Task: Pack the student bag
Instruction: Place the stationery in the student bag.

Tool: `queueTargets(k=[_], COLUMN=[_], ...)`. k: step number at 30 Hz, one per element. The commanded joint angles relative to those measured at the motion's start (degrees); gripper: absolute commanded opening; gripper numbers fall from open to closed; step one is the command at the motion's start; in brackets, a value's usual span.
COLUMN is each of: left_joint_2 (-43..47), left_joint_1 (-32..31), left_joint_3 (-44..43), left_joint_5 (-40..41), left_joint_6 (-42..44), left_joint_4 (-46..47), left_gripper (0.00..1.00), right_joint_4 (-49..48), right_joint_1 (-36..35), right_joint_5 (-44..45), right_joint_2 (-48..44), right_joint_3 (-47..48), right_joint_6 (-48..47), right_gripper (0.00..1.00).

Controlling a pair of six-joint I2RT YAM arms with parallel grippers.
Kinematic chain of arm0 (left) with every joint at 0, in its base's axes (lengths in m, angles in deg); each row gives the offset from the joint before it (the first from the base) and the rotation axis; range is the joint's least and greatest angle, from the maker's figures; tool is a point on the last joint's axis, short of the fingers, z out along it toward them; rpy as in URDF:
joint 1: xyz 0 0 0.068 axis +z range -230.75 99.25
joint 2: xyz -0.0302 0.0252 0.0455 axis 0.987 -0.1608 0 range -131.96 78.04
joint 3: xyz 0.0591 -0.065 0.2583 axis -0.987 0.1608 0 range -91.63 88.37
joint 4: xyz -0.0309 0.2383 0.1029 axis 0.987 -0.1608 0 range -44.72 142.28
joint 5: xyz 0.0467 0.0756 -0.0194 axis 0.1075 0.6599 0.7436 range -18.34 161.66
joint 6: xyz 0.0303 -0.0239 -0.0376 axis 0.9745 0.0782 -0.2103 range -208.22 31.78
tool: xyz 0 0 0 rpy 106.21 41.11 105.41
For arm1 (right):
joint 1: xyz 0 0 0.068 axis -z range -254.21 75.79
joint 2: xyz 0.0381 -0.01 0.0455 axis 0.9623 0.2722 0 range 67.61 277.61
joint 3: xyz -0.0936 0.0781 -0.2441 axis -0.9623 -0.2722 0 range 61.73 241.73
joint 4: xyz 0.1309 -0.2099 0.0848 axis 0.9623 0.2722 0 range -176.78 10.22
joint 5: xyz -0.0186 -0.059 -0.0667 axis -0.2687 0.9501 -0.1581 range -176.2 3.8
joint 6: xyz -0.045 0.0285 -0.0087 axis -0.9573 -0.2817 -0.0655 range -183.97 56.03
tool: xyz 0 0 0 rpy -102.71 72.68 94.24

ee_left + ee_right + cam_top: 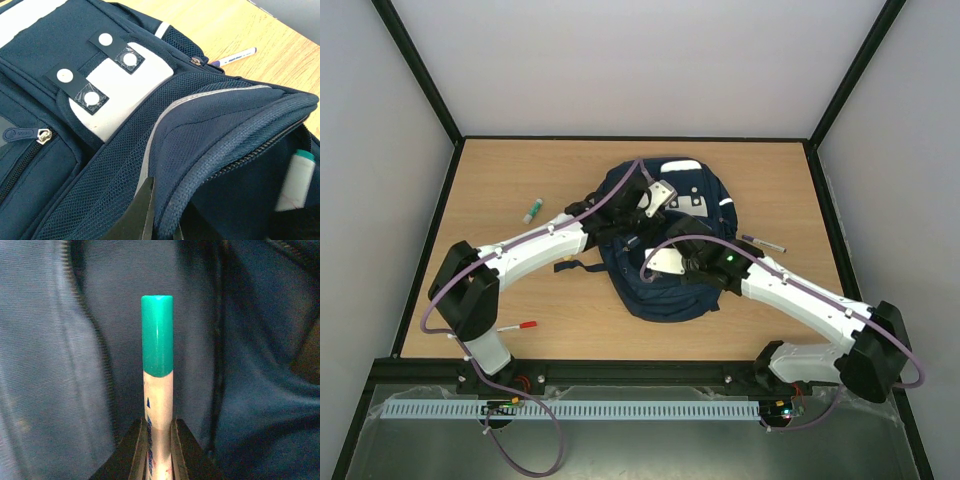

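Noting the student bag [665, 275] flat near the middle of the table [500, 180], front face up, white patch [125, 95] toward the far side.

- The left gripper [655, 200] is clenched on the lip [240, 135] of the main opening and lifts it, so the mouth gapes.
- The right gripper [157, 452] is clamped on a marker [157, 405] low on its barrel, green cap [157, 335] leading. Navy lining surrounds it on all sides, so the marker appears to be inside the mouth already.

Risks as judged from here:
- The lip is thin, soft fabric in a narrow pinch. If it slides out, the mouth drops onto the marker and the right fingers.
- The marker is gripped near its tail, with a long free end. If the cap presses into the lining or snags the zip teeth, it can pivot in the jaws or push the bag along the wood.
- If it is let go too shallow, it may rest on the lip and roll back out when the left side lets go. How deep the cap sits cannot be told.
- Both wrists work close together over one opening, so pulling out along a careless line risks contact between them.
- A pen [765, 242] lies just beside the bag's right flank. Any shift of the bag could knock it farther off.
- A red pen [520, 325] and a green-capped stick [532, 210] lie well apart on the left, not yet packed.
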Motion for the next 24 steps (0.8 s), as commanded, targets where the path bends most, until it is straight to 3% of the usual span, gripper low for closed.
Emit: queueTargets(k=[1,8,14,19,24], left_joint_2=[2.8,2.9,3.5,4.0,3.9], left_joint_1=[1.0,1.1,1.4,1.8,2.5], left_joint_3=[-0.9,-0.8,-0.7,-0.5,-0.2], left_joint_5=[-1.6,-1.8,-1.7,-1.8,-2.0], left_joint_6=[-2.1,-2.1,-1.9,-1.8,-2.0], left_joint_4=[5.3,5.0,5.1,5.1,5.4], left_gripper=[0.03,0.03,0.03,0.03,0.04], right_joint_4=[-9.2,-19.6,-26.4,-20.8,-12.5], right_joint_1=[-0.3,-0.3,-0.3,-0.3,0.0], right_joint_5=[6.6,9.7,10.8,8.7,3.6], right_joint_2=[1.5,3.6,5.9,4.0,-2.4], right_joint_3=[-1.7,-6.4,-8.5,-5.6,-4.2], right_joint_6=[-5.3,-11.2,-10.8,-4.2,3.3], right_gripper=[0.01,0.02,0.16,0.34,0.36])
